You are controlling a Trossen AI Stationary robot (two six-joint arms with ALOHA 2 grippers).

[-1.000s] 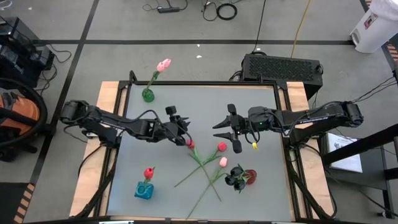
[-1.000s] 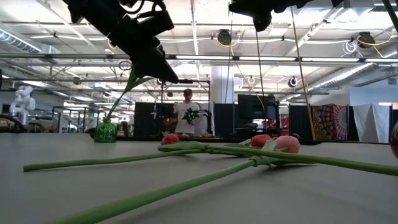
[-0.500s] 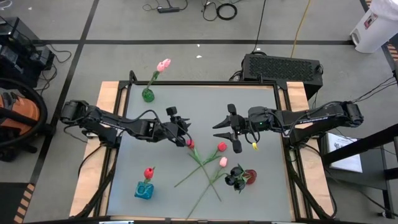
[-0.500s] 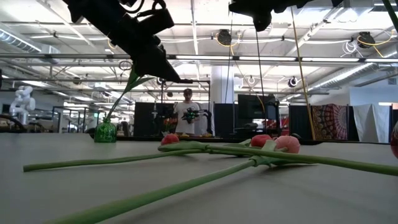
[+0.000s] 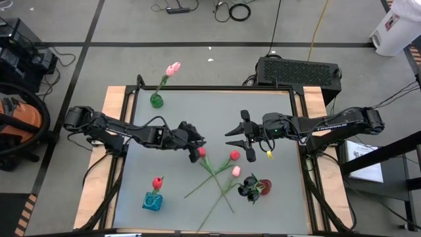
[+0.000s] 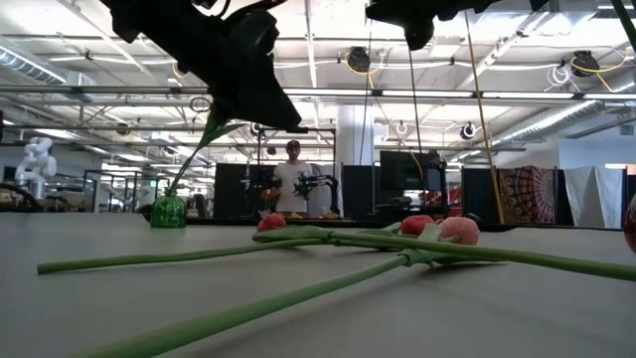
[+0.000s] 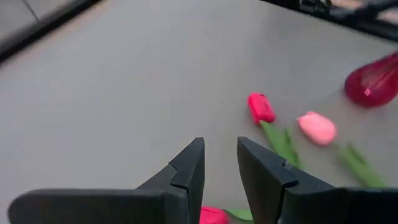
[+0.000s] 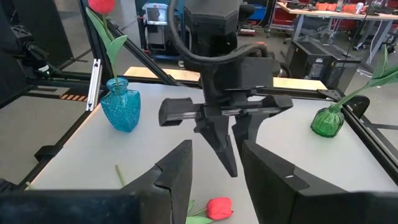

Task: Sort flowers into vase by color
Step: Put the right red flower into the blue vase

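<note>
Table (image 5: 164, 191) w/ both arms over its middle. L gripper (image 5: 195, 147) hovers well above a loose red tulip (image 5: 201, 153); fingers (image 7: 186, 171) part open, nothing betw them. Tulip head sits right under the tips, stem running away from the claw toward the table's near edge, crossing two more stems. L arm clearly nearer; likely next: drop onto the stem just below the head. R gripper (image 5: 245, 137) waits beside, also open, empty, near another red tulip (image 5: 234, 155).
</note>
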